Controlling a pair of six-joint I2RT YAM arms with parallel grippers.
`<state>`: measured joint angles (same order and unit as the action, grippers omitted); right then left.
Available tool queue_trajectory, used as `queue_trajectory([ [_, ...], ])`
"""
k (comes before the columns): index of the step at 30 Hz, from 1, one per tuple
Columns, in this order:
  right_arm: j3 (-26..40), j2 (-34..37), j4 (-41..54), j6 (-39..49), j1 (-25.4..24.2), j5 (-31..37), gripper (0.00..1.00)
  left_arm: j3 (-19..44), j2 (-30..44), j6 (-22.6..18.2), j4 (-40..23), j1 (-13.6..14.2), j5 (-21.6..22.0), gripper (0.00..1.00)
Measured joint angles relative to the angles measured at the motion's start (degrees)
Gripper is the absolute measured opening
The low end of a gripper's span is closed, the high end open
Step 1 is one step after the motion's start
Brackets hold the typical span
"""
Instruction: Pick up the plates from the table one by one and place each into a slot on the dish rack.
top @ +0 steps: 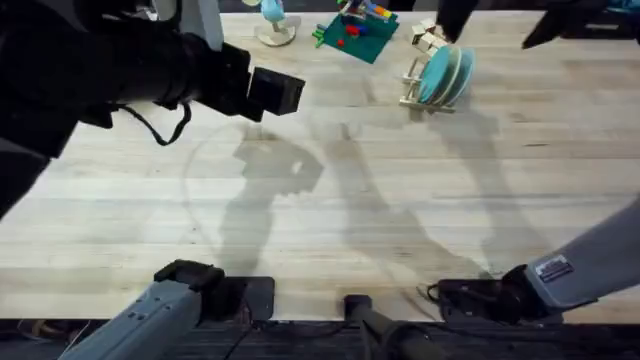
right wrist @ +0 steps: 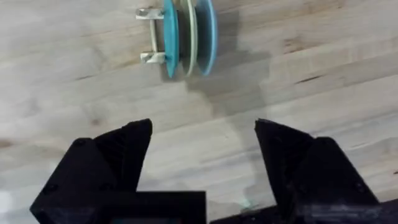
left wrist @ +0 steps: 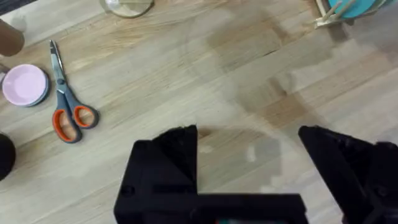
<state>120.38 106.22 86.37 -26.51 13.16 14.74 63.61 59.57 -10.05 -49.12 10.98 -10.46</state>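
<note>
You've got the plates (top: 445, 76) standing on edge in the dish rack (top: 418, 72), far right part of the table (top: 400, 200). Right wrist cam: turquoise plate (right wrist: 170, 38), cream plate (right wrist: 191, 34) beside it, a bluer one (right wrist: 208, 34) next, all upright btwn pegs. Right gripper (right wrist: 202, 155) hangs above bare wood near the rack, fingers spread, nothing held. Left gripper (left wrist: 249, 155) also spread wide, empty, over bare planks. Left wrist cam also shows scissors (left wrist: 67, 102) w/ orange handles and a pink dish (left wrist: 25, 85), well apart from the rack.
</note>
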Motion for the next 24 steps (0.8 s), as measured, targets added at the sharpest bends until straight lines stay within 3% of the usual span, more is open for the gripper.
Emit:
queue_trajectory([
  [9, -0.6, -8.2, 3.2, 2.4, 4.5, 0.0, 0.993, 0.0, 0.0, 0.0, 0.0, 0.0, 0.0, 0.994],
  [13, -5.3, -14.3, 1.6, 2.9, 7.1, 0.5, 0.994, 0.0, 0.0, 0.0, 0.0, 0.0, 0.0, 0.994],
  [14, -7.5, -16.3, 0.7, 3.0, 7.6, 0.6, 0.994, 0.0, 0.0, 0.0, 0.0, 0.0, 0.0, 0.994],
  [15, -16.5, -23.0, -4.0, 3.0, 8.9, 0.7, 0.995, 0.0, 0.0, 0.0, 0.0, 0.0, 0.0, 0.995],
  [18, -27.9, -30.8, -10.5, 3.0, 10.0, 0.2, 0.994, 0.0, 0.0, 0.0, 0.0, 0.0, 0.0, 0.994],
  [24, -44.3, -43.9, -17.7, 3.0, 10.7, -2.1, 0.995, 0.0, 0.0, 0.0, 0.0, 0.0, 0.0, 0.993],
])
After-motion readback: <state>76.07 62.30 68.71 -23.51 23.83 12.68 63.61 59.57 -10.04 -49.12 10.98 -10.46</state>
